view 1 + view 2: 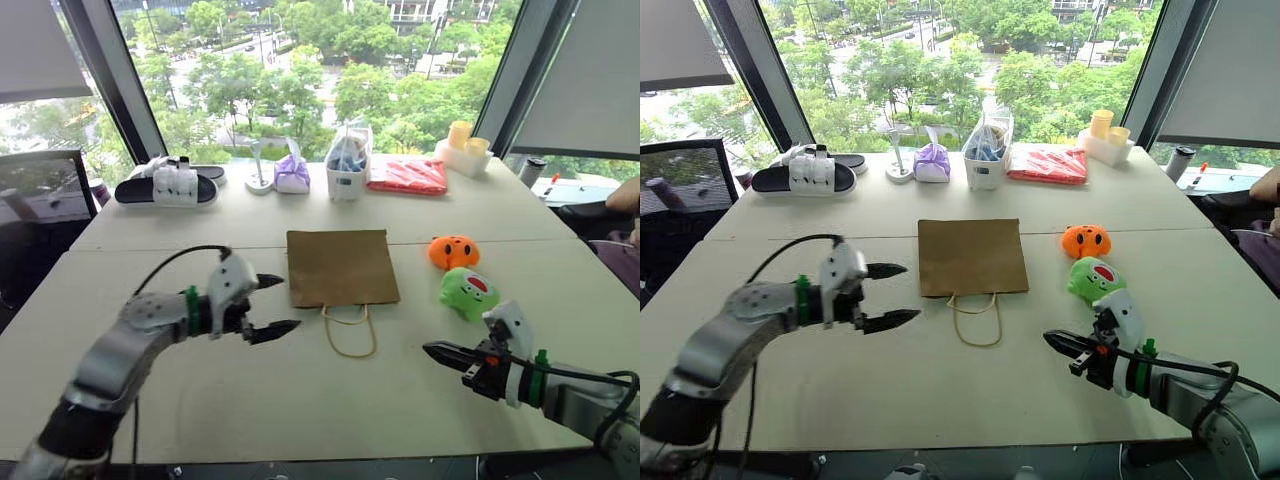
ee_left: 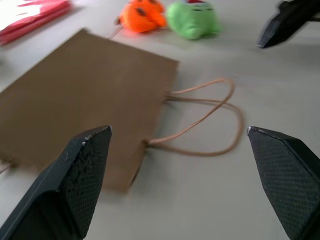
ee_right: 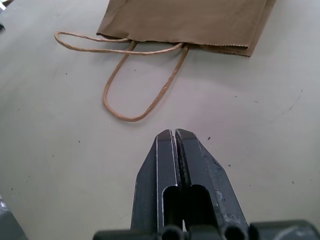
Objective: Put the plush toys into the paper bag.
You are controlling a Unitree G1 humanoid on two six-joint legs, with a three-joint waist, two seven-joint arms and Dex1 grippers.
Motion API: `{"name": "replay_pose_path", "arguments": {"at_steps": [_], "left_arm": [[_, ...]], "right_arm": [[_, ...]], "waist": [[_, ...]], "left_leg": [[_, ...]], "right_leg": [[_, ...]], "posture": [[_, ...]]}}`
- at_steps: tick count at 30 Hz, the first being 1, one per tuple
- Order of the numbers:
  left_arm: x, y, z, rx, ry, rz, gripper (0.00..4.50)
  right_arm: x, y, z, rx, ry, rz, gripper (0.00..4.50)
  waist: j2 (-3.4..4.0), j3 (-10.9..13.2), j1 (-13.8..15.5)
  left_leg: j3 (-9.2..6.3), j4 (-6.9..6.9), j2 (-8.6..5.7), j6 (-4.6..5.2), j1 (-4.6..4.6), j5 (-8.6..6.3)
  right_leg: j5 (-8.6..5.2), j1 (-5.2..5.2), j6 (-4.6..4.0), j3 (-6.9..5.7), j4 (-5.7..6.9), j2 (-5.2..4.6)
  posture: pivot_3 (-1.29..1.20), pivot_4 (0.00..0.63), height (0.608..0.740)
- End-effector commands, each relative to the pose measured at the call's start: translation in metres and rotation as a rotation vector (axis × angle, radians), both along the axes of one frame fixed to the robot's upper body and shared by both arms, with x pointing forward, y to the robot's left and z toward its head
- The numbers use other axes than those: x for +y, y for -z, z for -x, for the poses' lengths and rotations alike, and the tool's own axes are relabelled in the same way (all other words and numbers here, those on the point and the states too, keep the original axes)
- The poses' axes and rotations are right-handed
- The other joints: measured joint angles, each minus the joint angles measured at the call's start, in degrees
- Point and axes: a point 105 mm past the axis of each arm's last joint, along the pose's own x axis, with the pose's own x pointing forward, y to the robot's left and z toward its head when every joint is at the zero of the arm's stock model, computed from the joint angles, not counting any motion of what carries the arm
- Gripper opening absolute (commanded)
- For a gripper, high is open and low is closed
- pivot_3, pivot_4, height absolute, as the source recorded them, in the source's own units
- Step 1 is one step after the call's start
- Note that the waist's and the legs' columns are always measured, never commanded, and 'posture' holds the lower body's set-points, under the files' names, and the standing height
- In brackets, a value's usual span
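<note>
Both claws hover low over desk [image 1: 300,400]: left claw [image 1: 272,305] spread wide beside paper bag [image 1: 340,266], right claw [image 1: 436,351] pinched shut, empty. Orange toy [image 1: 453,251] and green toy [image 1: 468,293] sit right of bag. Bag lies flat; risk: mouth stays closed, toys get pushed against it.

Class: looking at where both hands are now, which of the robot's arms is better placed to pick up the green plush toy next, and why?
Probably the right. The right hand hangs just short of the green plush toy, though shut. The left hand, open, is nearer the paper bag.
</note>
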Motion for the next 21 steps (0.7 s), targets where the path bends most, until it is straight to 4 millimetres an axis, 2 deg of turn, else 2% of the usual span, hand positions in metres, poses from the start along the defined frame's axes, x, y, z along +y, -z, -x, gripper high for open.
{"name": "replay_pose_path", "arguments": {"at_steps": [1, 4, 7, 14, 15, 18, 21], "left_arm": [[-0.022, 0.018, -0.002, -0.044, 0.146, -0.067, 4.43], [-0.031, 0.022, -0.007, -0.05, 0.195, -0.062, 4.43], [-0.04, 0.024, -0.013, -0.059, 0.232, -0.05, 3.63], [-0.043, 0.033, -0.025, -0.16, 0.237, -0.113, 0.05], [-0.044, 0.033, -0.027, -0.163, 0.23, -0.106, 0.05], [-0.044, 0.011, -0.042, -0.126, 0.141, 0.004, 0.05], [-0.045, -0.029, -0.06, -0.024, 0.034, 0.211, 0.05]], "right_arm": [[0.001, -0.01, -0.003, -0.061, 0.01, 0.019, 0.0], [0.001, -0.01, -0.003, -0.068, 0.021, 0.024, 0.0], [0.001, -0.008, 0.004, -0.072, 0.051, 0.021, 0.0], [0.007, -0.003, 0.009, -0.07, 0.076, -0.003, 0.0], [0.009, -0.003, 0.008, -0.071, 0.072, -0.006, 0.0], [0.018, -0.006, 0.002, -0.093, 0.043, -0.024, 0.0], [0.038, -0.011, -0.007, -0.126, -0.009, -0.051, 0.0]], "waist": [[0.0, 0.0, -0.16], [-0.01, 0.01, -0.36], [-0.01, 0.0, -0.34], [0.0, 0.0, -0.45], [0.0, 0.0, -0.46], [-0.02, 0.01, -0.75], [-0.07, 0.04, -1.18]], "left_leg": [[-0.01, -0.01, 0.01, 0.0, -0.01, 0.0], [-0.03, -0.03, 0.02, 0.0, -0.05, 0.0], [-0.06, -0.02, 0.02, 0.01, -0.07, 0.0], [-0.08, 0.08, -0.01, 0.01, -0.06, 0.01], [-0.09, 0.09, -0.01, 0.02, -0.06, 0.01], [-0.1, 0.15, -0.01, 0.02, -0.06, 0.01], [-0.2, 0.23, -0.03, 0.02, -0.07, 0.01]], "right_leg": [[0.01, -0.02, 0.01, 0.0, 0.02, 0.01], [0.03, -0.09, 0.06, -0.01, 0.05, 0.03], [0.07, -0.11, 0.12, -0.01, 0.09, 0.02], [0.11, -0.08, 0.2, 0.01, 0.14, 0.02], [0.11, -0.08, 0.2, 0.0, 0.16, 0.02], [0.12, -0.09, 0.2, 0.0, 0.24, 0.02], [0.11, -0.08, 0.22, -0.03, 0.4, 0.03]], "posture": [[0.0, 0.15, 0.74], [0.0, 0.15, 0.74], [0.0, 0.15, 0.74], [0.0, 0.15, 0.74], [0.0, 0.15, 0.74], [0.0, 0.15, 0.74], [0.0, 0.15, 0.74]]}}
